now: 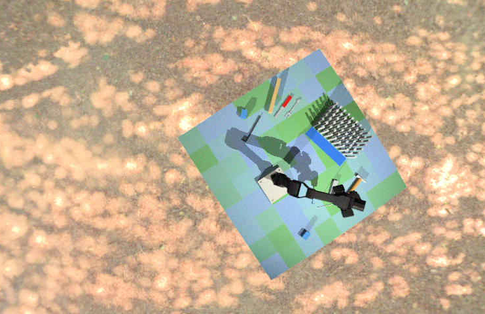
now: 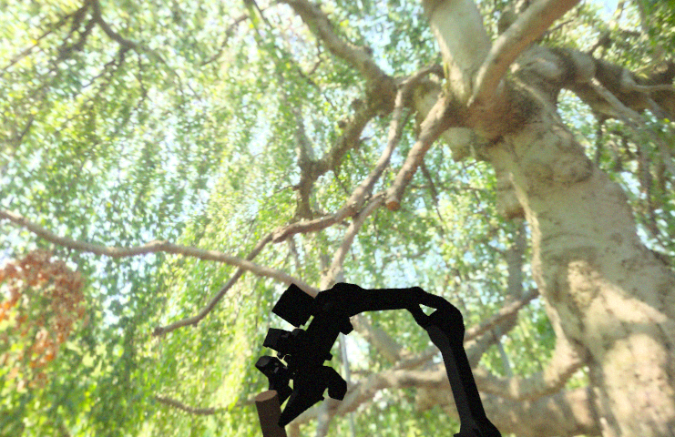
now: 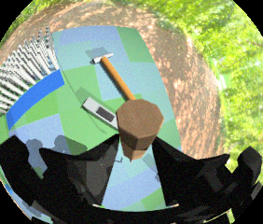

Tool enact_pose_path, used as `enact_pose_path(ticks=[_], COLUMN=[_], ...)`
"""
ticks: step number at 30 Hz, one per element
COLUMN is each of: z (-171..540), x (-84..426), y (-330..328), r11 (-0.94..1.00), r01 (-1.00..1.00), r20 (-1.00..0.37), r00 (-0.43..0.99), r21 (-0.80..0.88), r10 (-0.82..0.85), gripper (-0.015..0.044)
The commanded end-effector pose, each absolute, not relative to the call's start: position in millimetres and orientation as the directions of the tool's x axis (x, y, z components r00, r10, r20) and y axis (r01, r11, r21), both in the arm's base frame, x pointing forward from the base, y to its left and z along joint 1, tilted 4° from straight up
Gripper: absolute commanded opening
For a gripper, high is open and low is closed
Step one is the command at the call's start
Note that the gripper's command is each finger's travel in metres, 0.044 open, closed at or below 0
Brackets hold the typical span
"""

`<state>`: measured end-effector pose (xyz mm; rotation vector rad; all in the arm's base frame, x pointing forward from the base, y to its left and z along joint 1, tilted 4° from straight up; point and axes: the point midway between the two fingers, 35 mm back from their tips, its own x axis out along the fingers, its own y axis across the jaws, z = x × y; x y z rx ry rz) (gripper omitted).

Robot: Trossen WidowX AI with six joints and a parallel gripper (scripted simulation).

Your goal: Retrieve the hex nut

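Observation:
My gripper point(image 2: 282, 411) point(image 3: 135, 137) is shut on the brown wooden handle point(image 2: 269, 411) point(image 3: 140, 122) of a tool, held up above the table's right side. A thin rod point(image 1: 323, 205) shows beside the gripper in the top view; a small hooked end point(image 3: 120, 160) shows below the handle in the wrist view. The standing metal spacers point(image 1: 341, 127) point(image 3: 26, 77) are upright in a dense field, away from the gripper. The blue taped strip point(image 1: 326, 146) point(image 3: 34, 98) lies along their front. I cannot make out the nut among the spacers or on the strip.
A hammer point(image 1: 355, 185) point(image 3: 117, 80) and a grey box-like object point(image 1: 334, 185) point(image 3: 92, 105) lie near the arm. A black L-shaped tool point(image 1: 254, 126), orange bar point(image 1: 274, 95), red-handled screwdriver point(image 1: 286, 101) and wrench point(image 1: 294, 106) lie at the back. Blue blocks point(image 1: 243, 113) point(image 1: 305, 234) stand at opposite sides.

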<state>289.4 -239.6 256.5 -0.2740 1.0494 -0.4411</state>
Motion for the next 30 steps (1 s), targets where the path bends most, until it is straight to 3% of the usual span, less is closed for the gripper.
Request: enact_pose_path(ticks=[1, 15, 30], z=[255, 244, 235], x=[290, 293, 292], y=[-230, -194, -156], r11=[0.892, 0.824, 0.541], r01=[0.296, 0.566, 0.762], r20=[-0.781, -0.817, -0.842], r00=[0.438, 0.484, 0.513], r21=[-0.343, 0.017, 0.356], r10=[-0.446, -0.315, -0.168], gripper=[0.0, 0.0, 0.0])
